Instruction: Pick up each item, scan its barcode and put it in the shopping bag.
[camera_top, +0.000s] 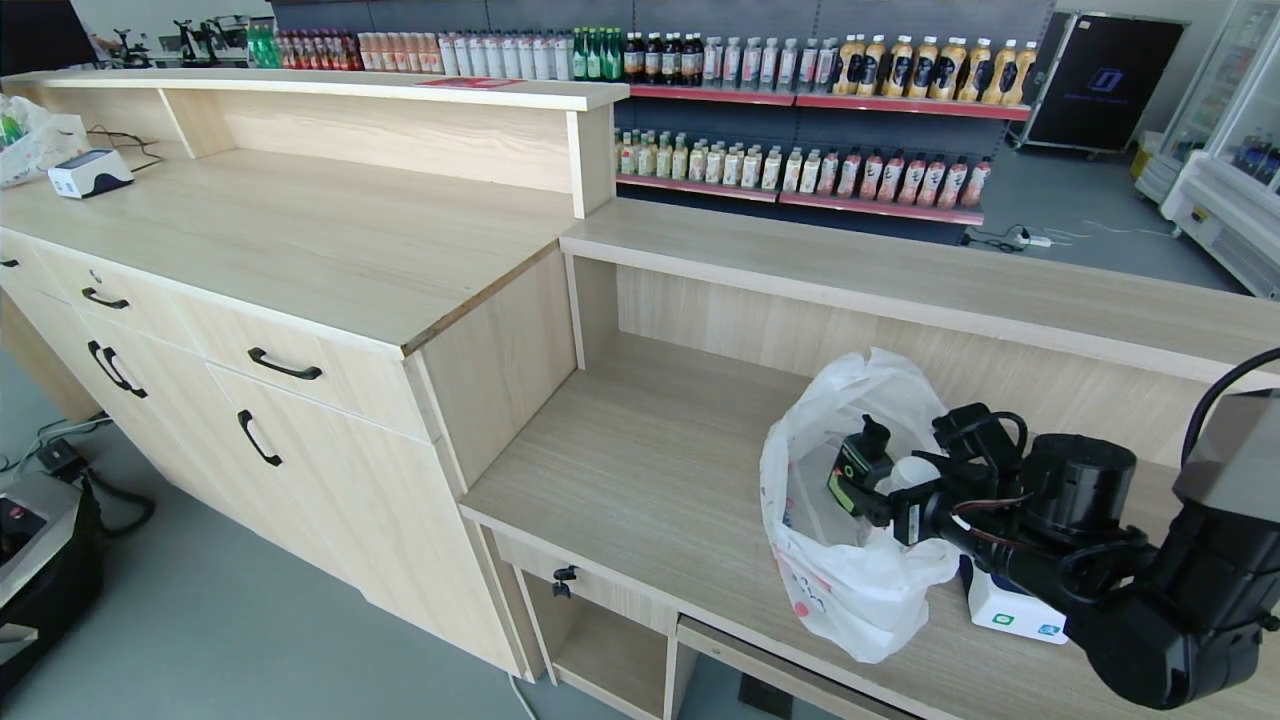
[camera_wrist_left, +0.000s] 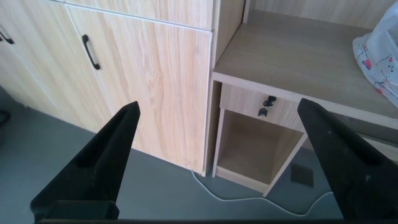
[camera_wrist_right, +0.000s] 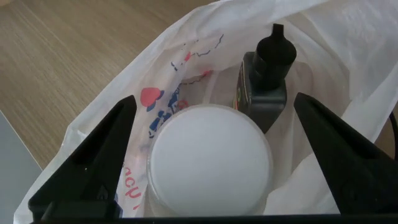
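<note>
A white plastic shopping bag (camera_top: 850, 590) stands open on the lower counter (camera_top: 650, 470). Inside it stands a black bottle (camera_top: 860, 462) with a black cap. My right gripper (camera_top: 885, 500) hangs over the bag's mouth. In the right wrist view this gripper (camera_wrist_right: 214, 98) is open, and a white round-lidded jar (camera_wrist_right: 208, 162) sits between and below its spread fingers, apart from both, next to the black bottle (camera_wrist_right: 267, 81) inside the bag (camera_wrist_right: 180, 68). My left gripper (camera_wrist_left: 217, 106) is open and holds nothing, raised in front of the cabinet doors.
A small white box (camera_top: 1005, 605) lies on the counter beside the bag, under my right arm. A white and blue device (camera_top: 90, 172) sits far left on the upper counter (camera_top: 300, 240). Drink shelves (camera_top: 800, 110) stand behind. A cabinet door (camera_wrist_left: 155, 81) and an open cubby (camera_wrist_left: 255, 146) are near my left gripper.
</note>
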